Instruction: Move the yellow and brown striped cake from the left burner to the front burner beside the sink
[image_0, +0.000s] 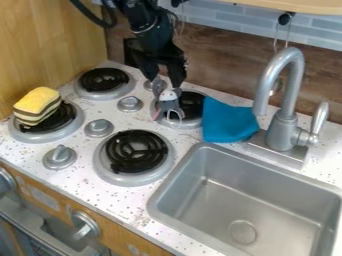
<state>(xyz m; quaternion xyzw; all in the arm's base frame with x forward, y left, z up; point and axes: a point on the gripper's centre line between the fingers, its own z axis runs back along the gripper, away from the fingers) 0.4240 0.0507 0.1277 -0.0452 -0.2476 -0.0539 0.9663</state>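
The black gripper (163, 82) hangs down over the back right burner, left of the blue cloth. Its two fingers are spread apart, one on each side of a grey upright part of a small soft toy. That grey toy (171, 103), with a white and pinkish head and thin looped limbs, is directly below the fingertips, over the left part of the back right burner (192, 105). Whether the fingertips touch it cannot be made out. The folded blue cloth (227, 121) lies right of the toy, partly against the burner's edge.
A yellow and dark striped cake-like block (37, 106) rests on the left burner (65, 128). Two more burners, at the back left (104, 82) and front (134, 157), and several grey knobs surround the work area. The faucet (287, 110) rises behind the sink (157, 204).
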